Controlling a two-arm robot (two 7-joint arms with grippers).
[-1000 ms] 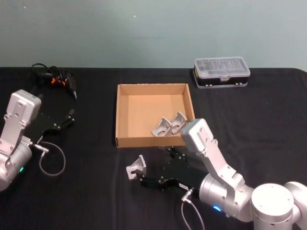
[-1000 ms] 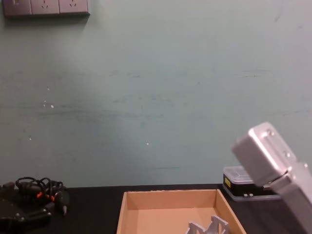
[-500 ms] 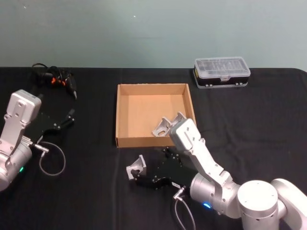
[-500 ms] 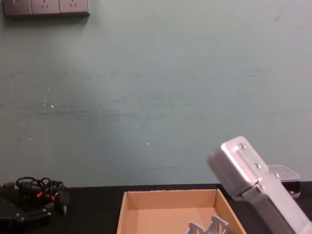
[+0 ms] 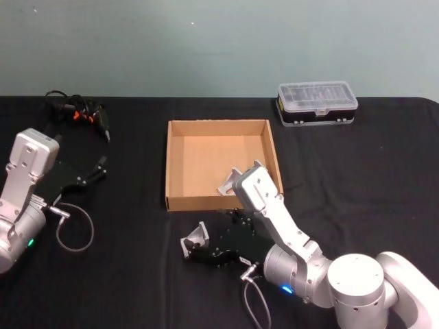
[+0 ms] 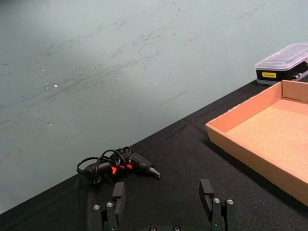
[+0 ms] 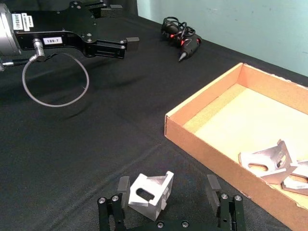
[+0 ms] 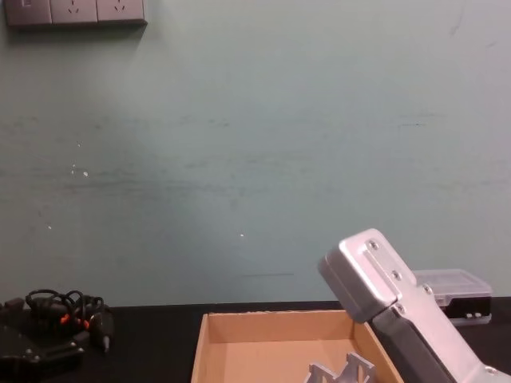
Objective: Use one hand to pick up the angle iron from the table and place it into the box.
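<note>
**Where is the iron?**
The iron (image 5: 195, 237) sits on the counter (image 5: 123, 288). It is just in front of the box (image 5: 167, 164), by the left part of the front wall. It does not touch the box.

**Which way does it point?**
It stands on the counter. The side with the slot looks back at the palm of my right claw (image 7: 167, 188), away from the box. The piece is short and stubby, so I cannot tell a long side.

**What is your claw doing?**
My right claw is low over the counter and wide. It has one finger on each side of the iron. The iron is right up against one finger (image 7: 123, 186), with a gap to the other. I cannot tell if it touches.

**What is in the way?**
The front wall of the box stands between the iron and the inside. Two other irons (image 7: 267, 161) lie inside, by the front right corner. My right arm (image 5: 264, 199) leans over that corner and hides part of them in the head view.

**What else is around?**
A case (image 5: 317, 103) with a clear lid sits beyond the box on the right. A black tool (image 5: 79, 113) with a cord lies at the far left. My left claw (image 6: 162, 188) is parked on the left, wide, and points at that tool.
</note>
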